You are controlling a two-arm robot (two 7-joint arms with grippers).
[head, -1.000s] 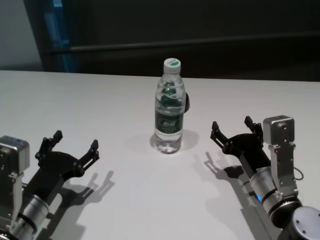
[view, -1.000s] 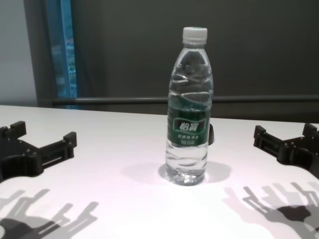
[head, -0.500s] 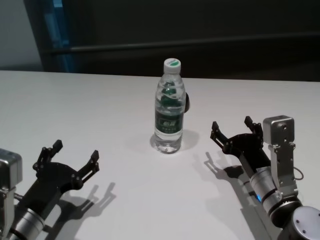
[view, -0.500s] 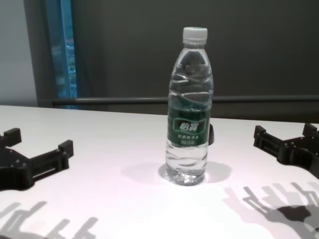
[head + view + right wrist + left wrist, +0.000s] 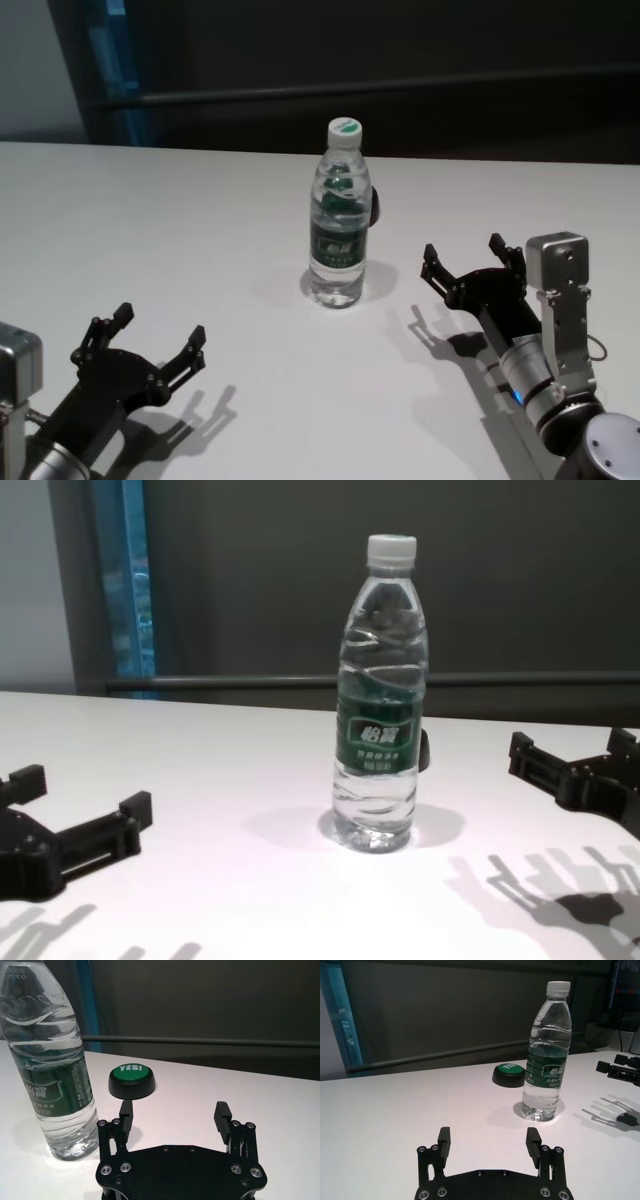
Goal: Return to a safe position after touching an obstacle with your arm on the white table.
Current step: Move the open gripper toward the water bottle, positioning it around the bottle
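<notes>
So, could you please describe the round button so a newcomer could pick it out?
On the white table, find the upright clear water bottle near the middle. Just behind it sits a low black button, the only thing with a green top reading "YES!".

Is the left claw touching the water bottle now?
Apart. In the head view, bare white table separates the left claw from the water bottle.

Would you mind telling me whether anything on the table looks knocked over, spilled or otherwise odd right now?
Nothing stands out. The water bottle stands upright and capped on the white table, with no spill around it. The green button sits flat behind it. The left hand and right hand are both open and clear of the bottle.
</notes>
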